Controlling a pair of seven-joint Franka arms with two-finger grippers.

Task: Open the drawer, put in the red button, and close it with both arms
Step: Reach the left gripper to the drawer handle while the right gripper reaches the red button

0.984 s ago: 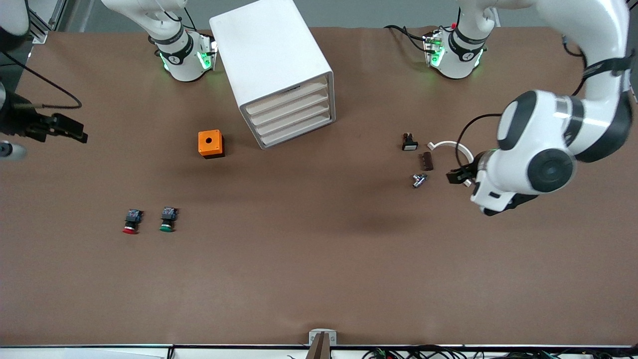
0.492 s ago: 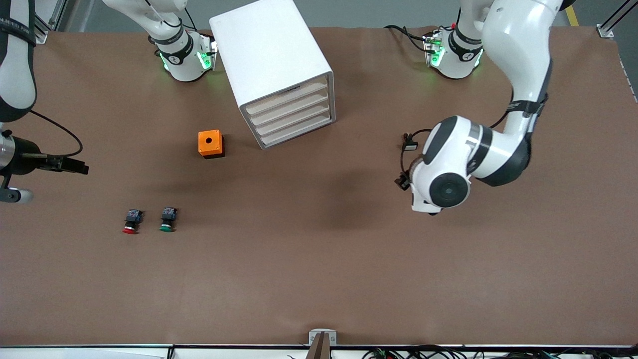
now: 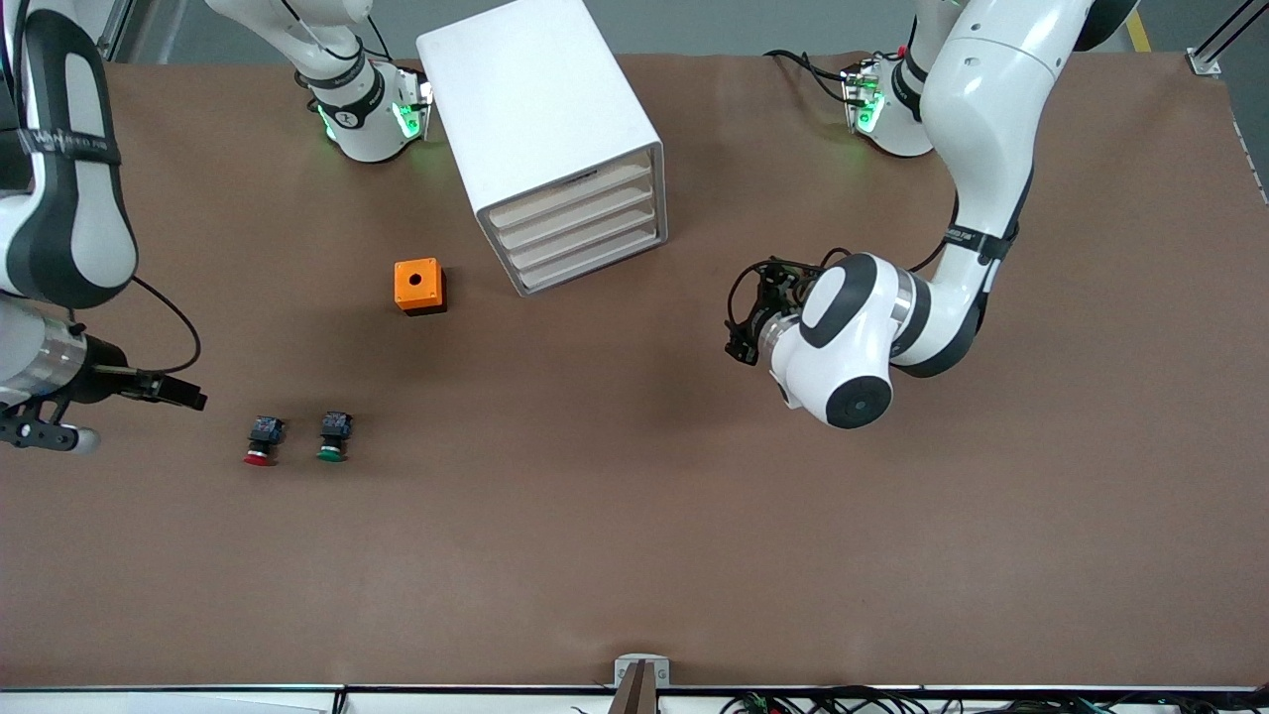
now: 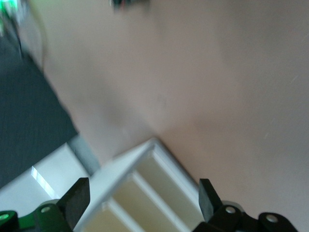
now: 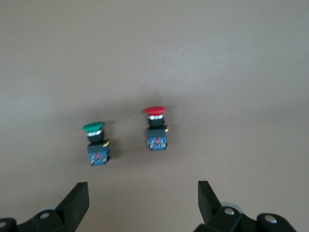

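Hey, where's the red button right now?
The red button lies on the table toward the right arm's end, beside the green button, nearer the front camera than the orange box.

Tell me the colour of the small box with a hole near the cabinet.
Orange box, with a dark round hole on top. It shows best in the front view.

Matt brown table (image 3: 634,516); glossy white plastic cabinet (image 3: 535,109); red button (image 5: 156,128) cap smooth plastic.

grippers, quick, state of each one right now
Left gripper: open, holding nothing, aimed at the cabinet and its drawers.
Right gripper: open, holding nothing, facing the red button and the green button.
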